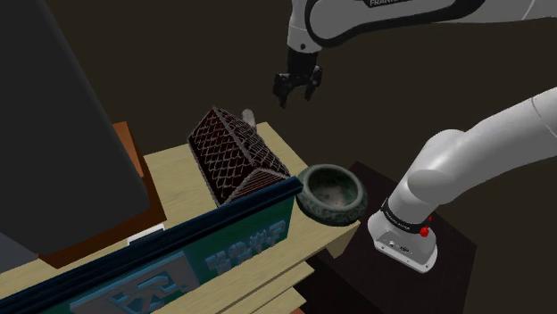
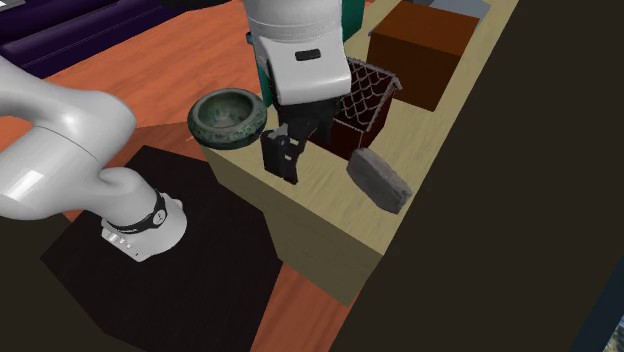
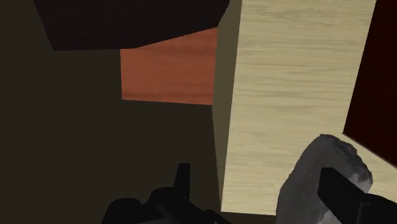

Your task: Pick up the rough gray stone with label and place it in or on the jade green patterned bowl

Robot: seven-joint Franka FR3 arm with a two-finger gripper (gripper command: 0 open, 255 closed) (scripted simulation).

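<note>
Hanging over the edge of the pale wood bench [image 2: 325, 195], the black tool [image 2: 285, 165] has its two fingers spread wide apart and holds nothing. The rough grey stone [image 2: 380, 180] lies on the bench near that edge, just beside a dark basket [image 2: 365, 100] with a criss-cross pattern. The green patterned bowl [image 2: 225, 138] sits at the bench corner, apart from the stone.
</note>
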